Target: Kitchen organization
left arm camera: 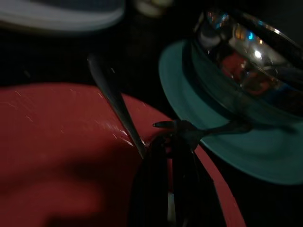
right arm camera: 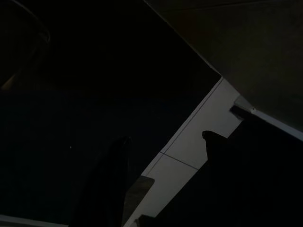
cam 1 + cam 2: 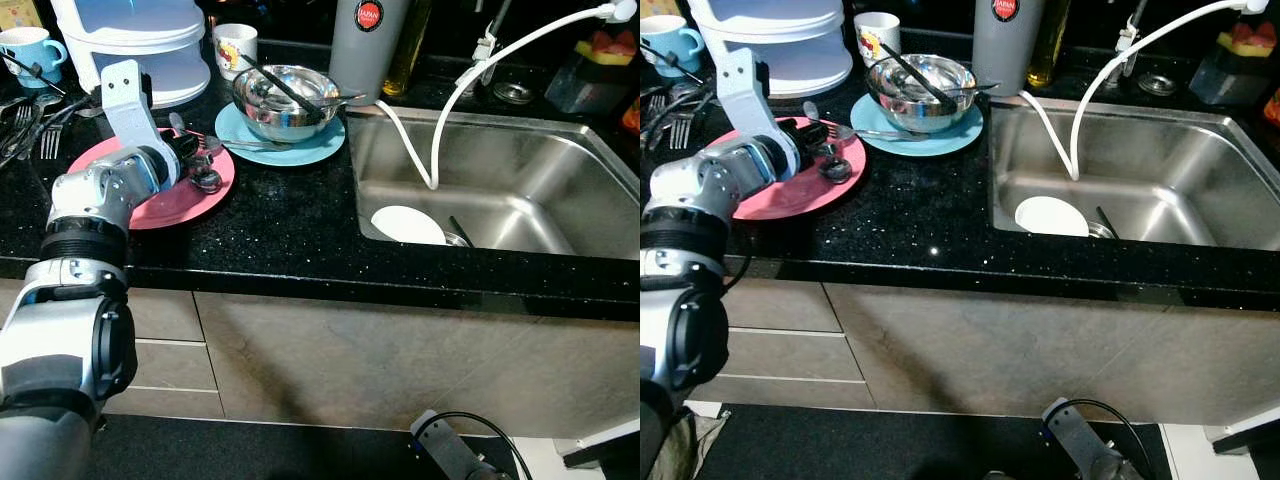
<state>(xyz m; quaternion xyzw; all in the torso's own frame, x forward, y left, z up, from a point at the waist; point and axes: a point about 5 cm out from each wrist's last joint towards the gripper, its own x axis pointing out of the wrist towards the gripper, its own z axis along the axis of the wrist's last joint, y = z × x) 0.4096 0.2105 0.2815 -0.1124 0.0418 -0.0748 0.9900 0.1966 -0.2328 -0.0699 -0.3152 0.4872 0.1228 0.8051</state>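
Left fingers [image 1: 173, 142] clamped on spoon [image 1: 116, 101] over pink plate [image 3: 175, 205]; right fingers [image 2: 165, 142] apart, idle

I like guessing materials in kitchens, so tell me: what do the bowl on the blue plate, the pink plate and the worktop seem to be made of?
The bowl looks like polished stainless steel: mirror-bright, with sharp reflections. The pink plate, where the left gripper works, has a smooth, dull sheen, probably plastic or melamine, though glazed ceramic is possible. The worktop looks like polished black stone, perhaps granite: glossy, with tiny glittering flecks.

Plate [image 3: 165, 205] left on counter [image 3: 290, 235]; bowl [image 3: 285, 100] on saucer [image 3: 300, 148] behind-right; sink [image 3: 500, 190] far right, dish [image 3: 407, 224] inside.
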